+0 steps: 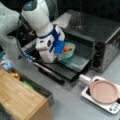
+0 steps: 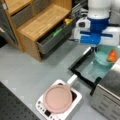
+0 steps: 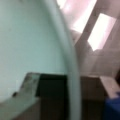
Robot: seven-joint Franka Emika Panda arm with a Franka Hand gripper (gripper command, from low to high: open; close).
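Apparently unlabelled, pincer [image 1: 59, 55] at teal bowl [image 1: 68, 50], oven [image 1: 100, 35]

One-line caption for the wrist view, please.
Close-up of a pale green bowl's rim curving past the camera, a blue gripper part at lower right, oven interior behind.

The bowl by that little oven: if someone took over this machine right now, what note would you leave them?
Gripper: at the rim of the pale green bowl, at the mouth of the toaster oven; whether it grips is unclear.
Bowl: holds something orange, sits over the open oven door.
Pink pan: on the white cooktop, untouched.
Wooden shelf unit: apart from the arm.
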